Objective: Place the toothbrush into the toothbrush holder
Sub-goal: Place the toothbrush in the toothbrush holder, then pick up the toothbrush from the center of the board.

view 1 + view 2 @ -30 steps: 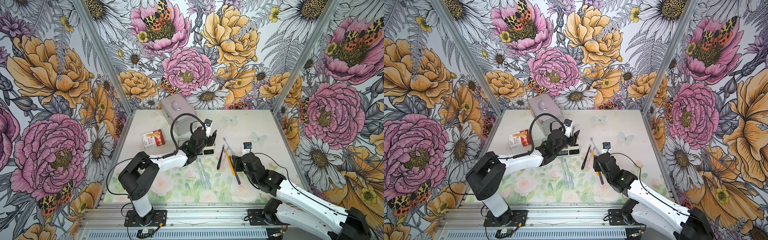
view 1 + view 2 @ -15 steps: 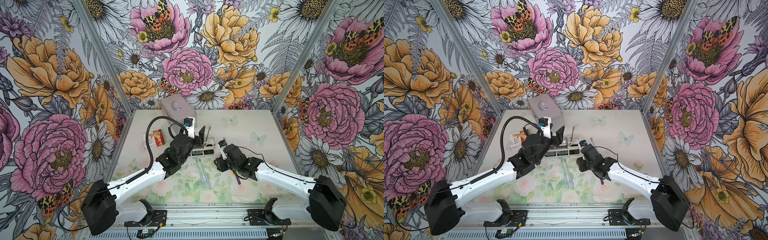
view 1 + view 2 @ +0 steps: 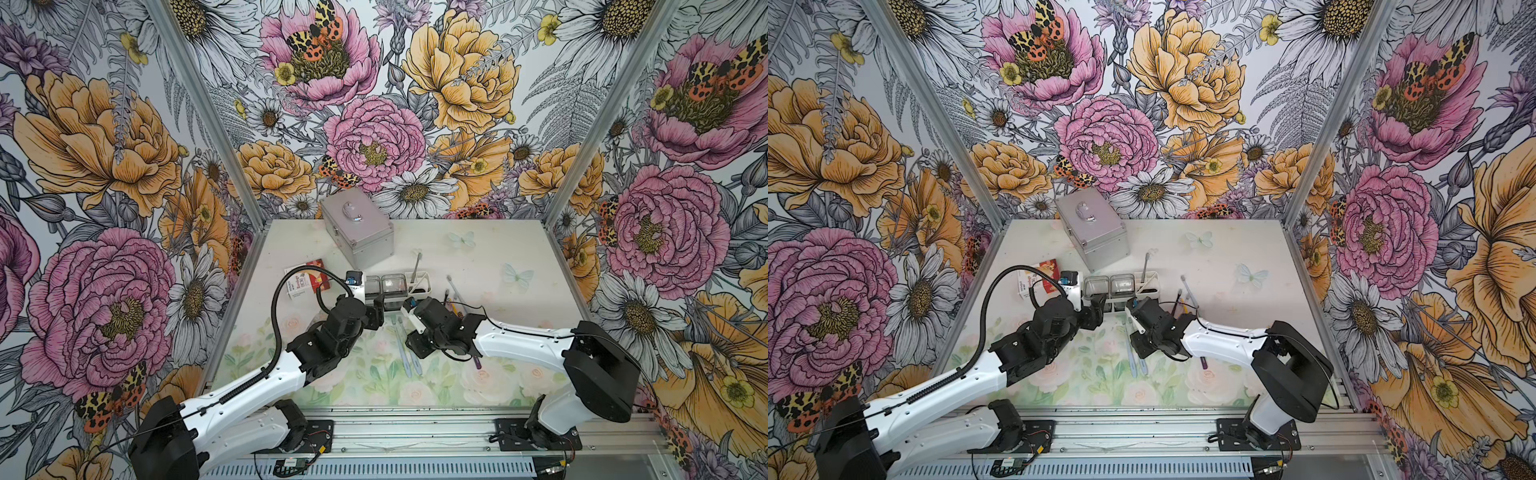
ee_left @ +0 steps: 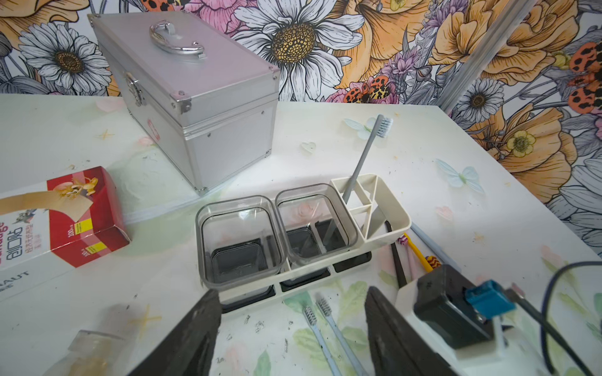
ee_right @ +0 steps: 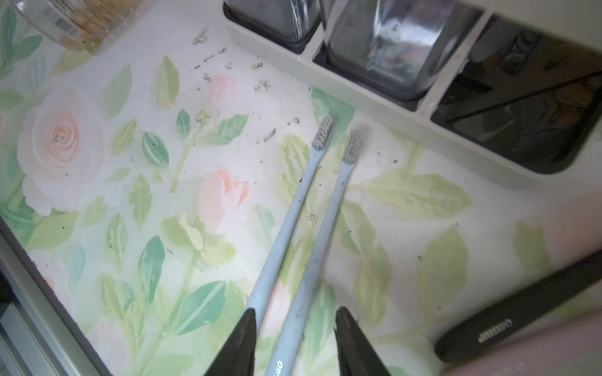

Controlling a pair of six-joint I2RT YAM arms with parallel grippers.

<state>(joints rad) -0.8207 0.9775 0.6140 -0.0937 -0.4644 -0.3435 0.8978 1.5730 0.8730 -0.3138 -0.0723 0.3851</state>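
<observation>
Evidently the task is partly done. One grey toothbrush (image 4: 363, 159) stands in the white slotted compartment of the toothbrush holder (image 4: 381, 239), its bristles up and leaning toward 12 o'clock in both top views. Both clear cups are empty.

I judge that a further brush has yet to be gripped, lifted, turned upright and dropped into a slot. Two brushes lie flat on the worktop (image 3: 478, 257) just at 6 o'clock of the holder, side by side and close together at the heads. These are the pale-blue toothbrush (image 5: 324, 234) and its pale-blue neighbour (image 5: 291, 211).

Each has its long axis running roughly from 12 to between 5 and 6 o'clock. The bristle heads point at the holder's base and the handles trail toward the robot, so the chosen brush will need upending.

The right tool (image 5: 294, 314) sits low over the handle ends with its jaws partly apart. The pale-blue toothbrush passes between them, not yet pinched. The neighbour's handle runs to one finger, and I cannot tell whether they touch.

The left tool (image 4: 291, 291) hovers at 7 o'clock of the holder, spread wide and empty.
</observation>
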